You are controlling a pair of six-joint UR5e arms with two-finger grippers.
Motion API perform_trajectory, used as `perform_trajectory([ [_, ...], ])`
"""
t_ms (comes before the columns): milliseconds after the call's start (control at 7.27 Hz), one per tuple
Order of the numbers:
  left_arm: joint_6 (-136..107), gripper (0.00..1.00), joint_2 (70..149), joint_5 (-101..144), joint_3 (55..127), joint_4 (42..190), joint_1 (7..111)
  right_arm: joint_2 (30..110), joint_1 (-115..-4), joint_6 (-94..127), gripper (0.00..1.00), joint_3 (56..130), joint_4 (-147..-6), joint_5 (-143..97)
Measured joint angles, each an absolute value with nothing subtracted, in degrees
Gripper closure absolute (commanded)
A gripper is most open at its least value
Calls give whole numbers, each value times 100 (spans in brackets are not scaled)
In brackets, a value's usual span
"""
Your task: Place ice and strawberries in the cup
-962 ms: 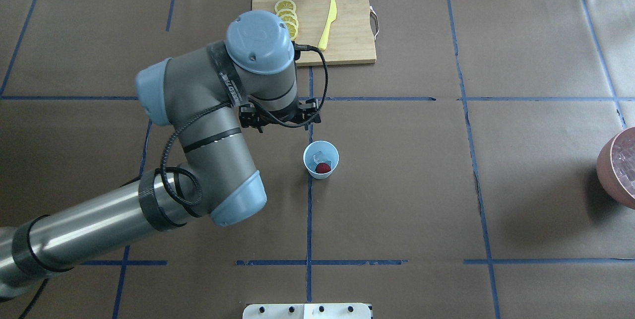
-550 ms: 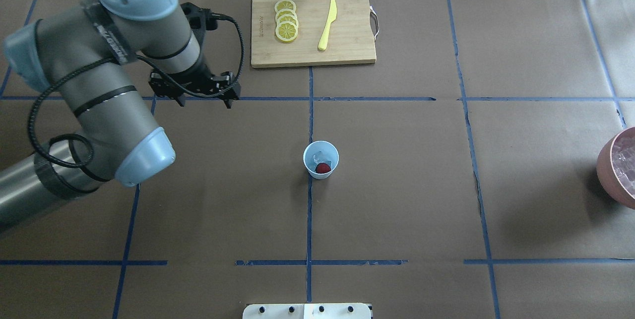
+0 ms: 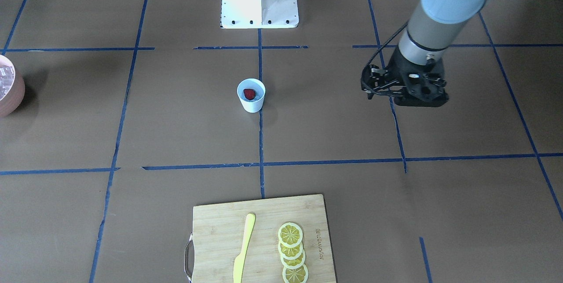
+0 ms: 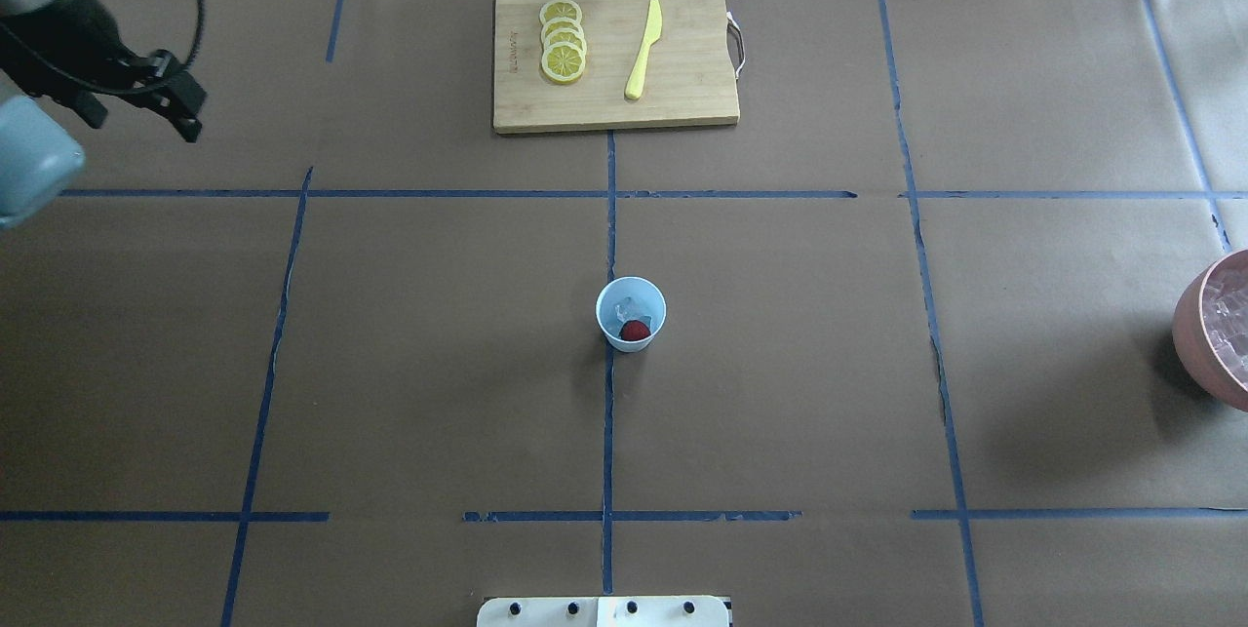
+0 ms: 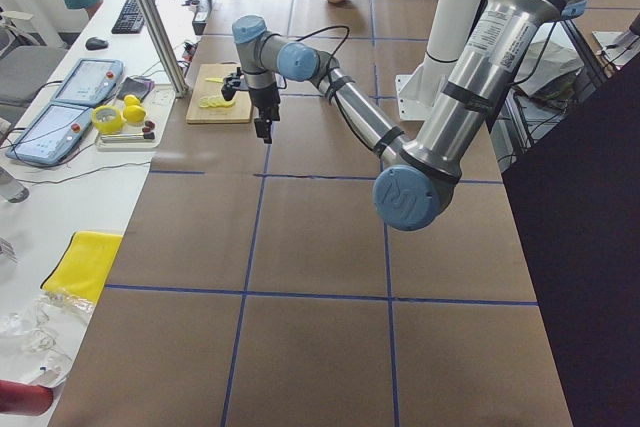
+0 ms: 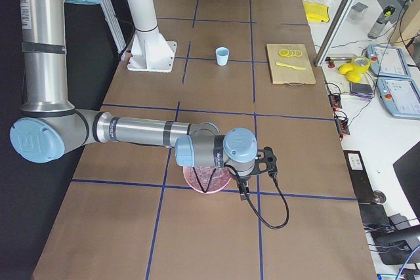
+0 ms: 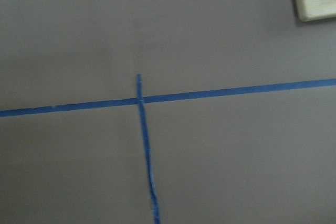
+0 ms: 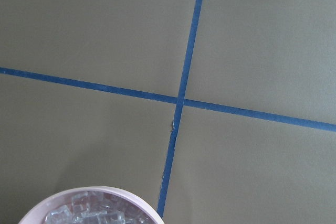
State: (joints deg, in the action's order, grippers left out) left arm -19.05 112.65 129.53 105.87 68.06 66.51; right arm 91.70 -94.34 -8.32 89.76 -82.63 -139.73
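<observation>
Cup [image 4: 631, 315] is noted mid-counter [image 4: 780, 393]; strawberry [image 4: 635, 331] and ice [image 4: 629, 303] are seen inside. Left claw [image 4: 144, 118] is spread wide, nothing held, at cup's ten o'clock. Right claw [image 6: 242, 189]: spread cannot be told.

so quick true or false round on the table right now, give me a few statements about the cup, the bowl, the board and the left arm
1. A strawberry lies inside the cup. True.
2. The yellow knife lies on the bare table beside the cutting board. False: it lies on the cutting board, next to the lemon slices.
3. The pink bowl holds ice cubes. True.
4. The left gripper hangs straight over the cup. False: it is far from the cup, near the left edge of the overhead view, with its jaws open.
</observation>
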Motion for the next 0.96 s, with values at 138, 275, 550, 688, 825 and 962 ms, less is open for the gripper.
perform_trajectory([
  [138,-1037,0,10896,13039,10365,6822,7148,9185,-9436,-826,0,8982,-8262,-13963],
  [275,-267,0,10632,13143,10036,6846,7626,9186,-9437,-756,0,8987,-8262,-13959],
  [550,764,0,10372,13386,9258,7098,8338,9176,-9434,-312,0,8996,-8284,-13955],
  [688,929,0,10286,13426,8928,7373,8503,9188,-9436,-98,0,8998,-8352,-13959],
  [825,991,0,10194,13442,8708,7641,8601,9206,-9438,127,0,8999,-8442,-13957],
  [962,1036,0,10103,13479,8591,7791,8673,9223,-9439,265,0,9000,-8496,-13930],
])
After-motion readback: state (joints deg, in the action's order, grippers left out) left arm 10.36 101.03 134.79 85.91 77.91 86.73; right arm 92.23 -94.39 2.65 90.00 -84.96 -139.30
